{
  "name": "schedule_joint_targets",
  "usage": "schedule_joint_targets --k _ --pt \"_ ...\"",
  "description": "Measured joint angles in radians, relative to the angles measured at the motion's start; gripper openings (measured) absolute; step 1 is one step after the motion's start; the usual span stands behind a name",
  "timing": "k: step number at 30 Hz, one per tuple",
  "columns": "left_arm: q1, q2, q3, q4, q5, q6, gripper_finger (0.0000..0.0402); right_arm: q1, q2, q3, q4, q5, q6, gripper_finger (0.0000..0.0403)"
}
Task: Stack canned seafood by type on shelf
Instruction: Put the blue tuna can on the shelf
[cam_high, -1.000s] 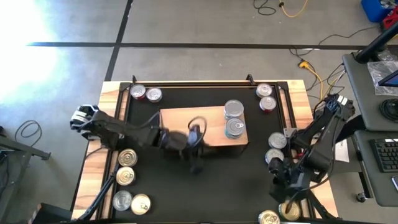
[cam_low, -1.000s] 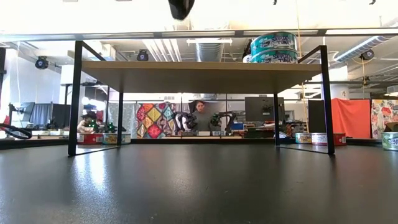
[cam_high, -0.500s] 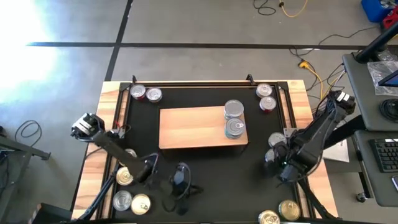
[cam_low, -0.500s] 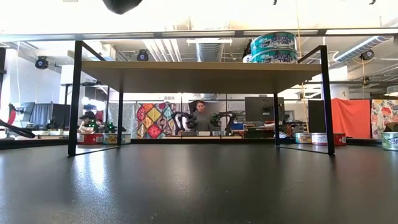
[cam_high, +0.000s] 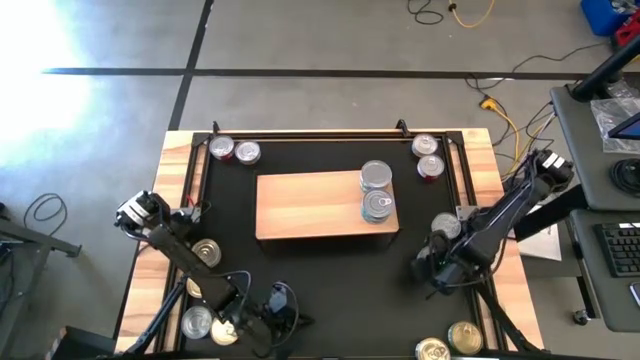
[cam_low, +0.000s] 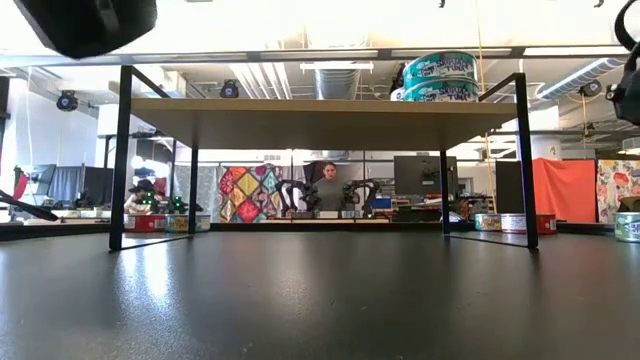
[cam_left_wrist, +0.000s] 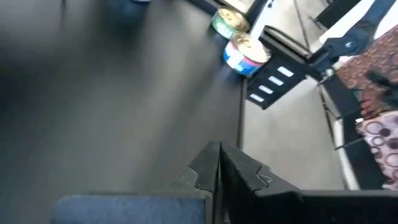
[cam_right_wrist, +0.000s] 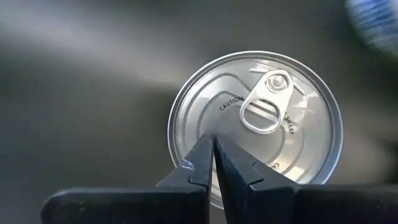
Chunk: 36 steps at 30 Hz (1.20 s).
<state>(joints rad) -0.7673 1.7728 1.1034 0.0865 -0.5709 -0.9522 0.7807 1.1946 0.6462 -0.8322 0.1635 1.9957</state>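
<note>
Currently my right gripper (cam_right_wrist: 214, 146) hung with fingers together above a silver tin (cam_right_wrist: 255, 126), lower right of the high view, ready to open. My left gripper (cam_left_wrist: 219, 155), likewise pressed together, waited lower left. Several tins (cam_high: 377, 191) already sat on the shelf (cam_high: 305, 205).

A robotics lab or workshop: bare grey concrete floor (cam_high: 300, 40) with loose cables around the black-matted wooden work table (cam_high: 480, 145), with desks and monitors beyond.
</note>
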Motion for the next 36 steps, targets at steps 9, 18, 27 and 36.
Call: schedule_joint_targets --k 9,18,27,36 --pt "0.000 0.037 0.000 -0.010 -0.042 0.041 0.0000 0.000 0.318 0.261 0.035 -0.050 -0.083 0.0013" --pt "-0.002 0.042 0.000 -0.027 -0.049 0.080 0.0000 -0.005 0.509 0.623 -0.020 -0.064 -0.241 0.0013" --pt "-0.001 0.042 -0.001 -0.056 -0.100 0.158 0.0000 0.109 0.509 0.792 -0.036 -0.233 -0.335 0.0013" --pt "0.000 0.042 -0.001 -0.053 -0.224 0.154 0.0000 0.230 0.510 0.599 0.164 -0.329 -0.100 0.0013"
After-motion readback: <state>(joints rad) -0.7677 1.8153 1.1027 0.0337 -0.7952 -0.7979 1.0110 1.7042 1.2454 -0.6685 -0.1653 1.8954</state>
